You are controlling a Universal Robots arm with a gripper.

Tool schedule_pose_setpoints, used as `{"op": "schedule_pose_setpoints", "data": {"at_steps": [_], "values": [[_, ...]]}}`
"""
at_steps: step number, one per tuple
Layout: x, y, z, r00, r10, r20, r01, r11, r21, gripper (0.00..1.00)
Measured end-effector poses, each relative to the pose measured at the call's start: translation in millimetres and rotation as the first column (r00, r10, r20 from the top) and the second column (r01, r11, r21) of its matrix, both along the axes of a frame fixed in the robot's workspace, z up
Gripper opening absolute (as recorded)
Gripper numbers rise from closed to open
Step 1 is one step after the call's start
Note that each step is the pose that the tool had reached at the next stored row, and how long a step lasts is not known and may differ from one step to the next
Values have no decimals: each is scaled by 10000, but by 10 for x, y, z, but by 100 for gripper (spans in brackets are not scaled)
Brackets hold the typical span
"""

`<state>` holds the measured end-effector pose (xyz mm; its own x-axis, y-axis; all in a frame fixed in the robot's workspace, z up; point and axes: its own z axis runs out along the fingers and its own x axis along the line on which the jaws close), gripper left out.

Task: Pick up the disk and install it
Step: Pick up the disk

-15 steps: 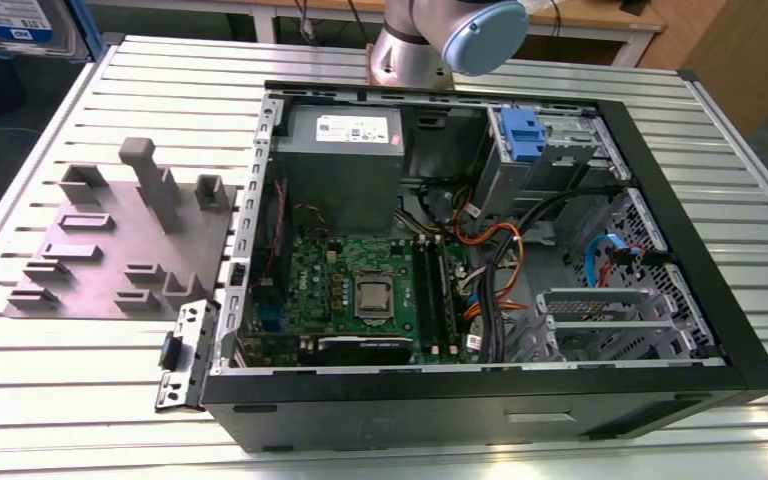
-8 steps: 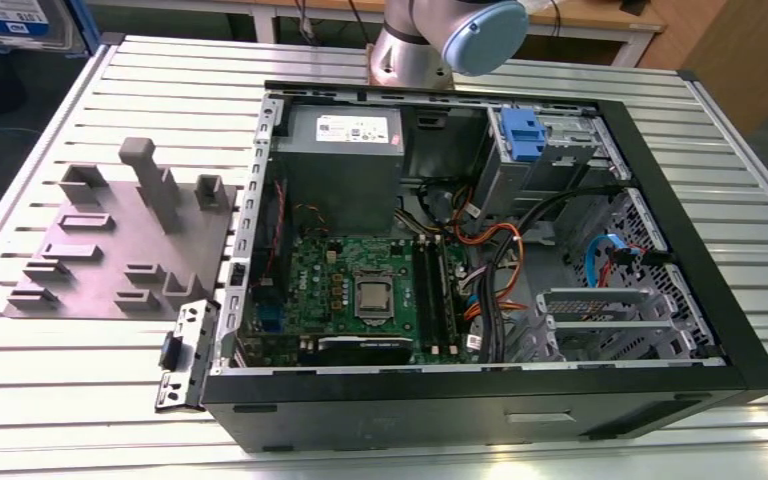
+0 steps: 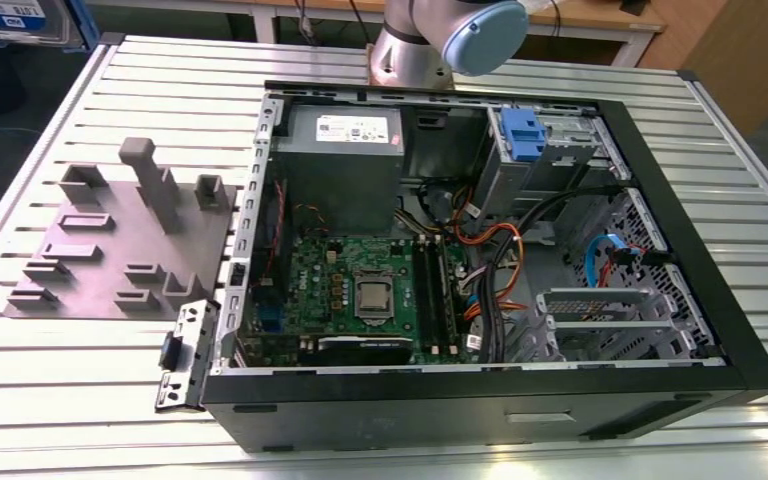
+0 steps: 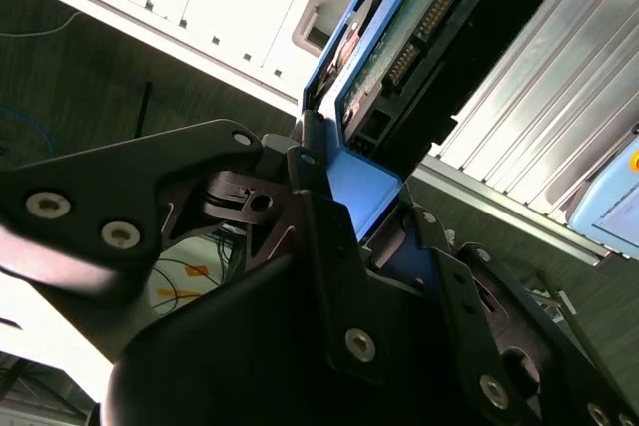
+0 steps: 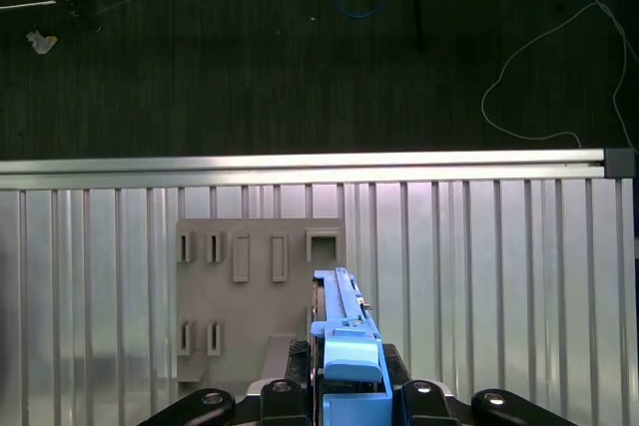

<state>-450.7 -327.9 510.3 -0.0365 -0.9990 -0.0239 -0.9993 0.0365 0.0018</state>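
Observation:
My gripper (image 5: pixel 344 396) is shut on the disk (image 5: pixel 342 331), which stands on edge between the fingers, held by its bright blue carrier frame. In the second wrist view the gripper (image 4: pixel 364 221) clamps the blue frame, and the disk's (image 4: pixel 399 42) circuit-board side and connector pins rise beyond it. The held disk hangs above the slatted table, next to the grey fixture block (image 5: pixel 255 281). In the exterior view the disk (image 3: pixel 17 22) shows at the top left corner, well apart from the open computer case (image 3: pixel 491 390).
The open case holds a motherboard (image 3: pixel 357 290), a grey power supply (image 3: pixel 344 135), loose cables (image 3: pixel 504 250) and a metal drive cage with a blue tab (image 3: pixel 523 135). The grey fixture block (image 3: pixel 117 245) lies on the slatted table (image 3: pixel 64 400). The arm's base (image 3: pixel 418 55) stands behind the case.

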Motion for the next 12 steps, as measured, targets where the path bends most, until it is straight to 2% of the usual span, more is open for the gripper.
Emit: {"op": "schedule_pose_setpoints", "data": {"at_steps": [12], "values": [[10,0,1,10000,0,0,0,10000,0,36]]}}
